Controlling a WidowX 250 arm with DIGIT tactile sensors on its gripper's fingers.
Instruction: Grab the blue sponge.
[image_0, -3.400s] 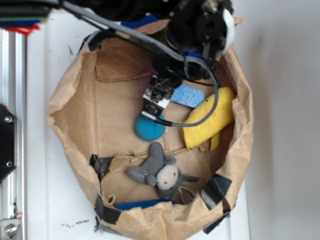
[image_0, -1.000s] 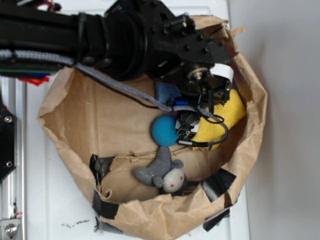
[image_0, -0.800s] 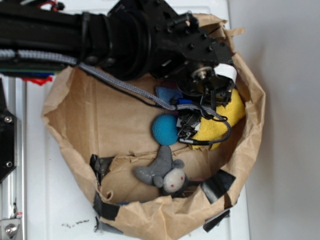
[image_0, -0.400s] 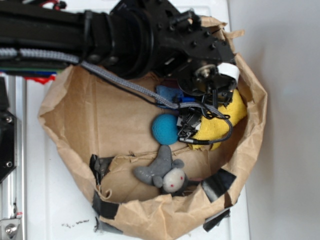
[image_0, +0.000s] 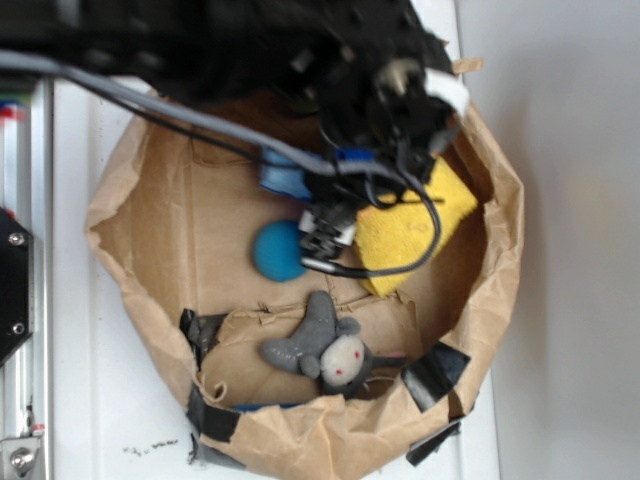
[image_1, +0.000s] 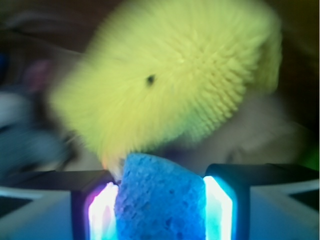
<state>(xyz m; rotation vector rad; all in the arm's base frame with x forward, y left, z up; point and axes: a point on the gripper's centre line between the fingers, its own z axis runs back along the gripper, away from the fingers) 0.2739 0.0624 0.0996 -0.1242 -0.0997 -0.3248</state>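
Gripper (image_1: 160, 200) closed on the blue sponge (image_1: 161, 197): wrist view shows the porous bar clamped between both fingers (image_1: 227, 200), one end protruding forward. Exterior view shows the sponge (image_0: 287, 178) partly hidden under the arm, inside the brown paper bag (image_0: 150, 240), above the teal ball (image_0: 279, 250). Yellow cloth (image_0: 410, 225) lies just beside. Grey stuffed toy (image_0: 322, 345) sits lower down. No legible brands, labels or writing observed.
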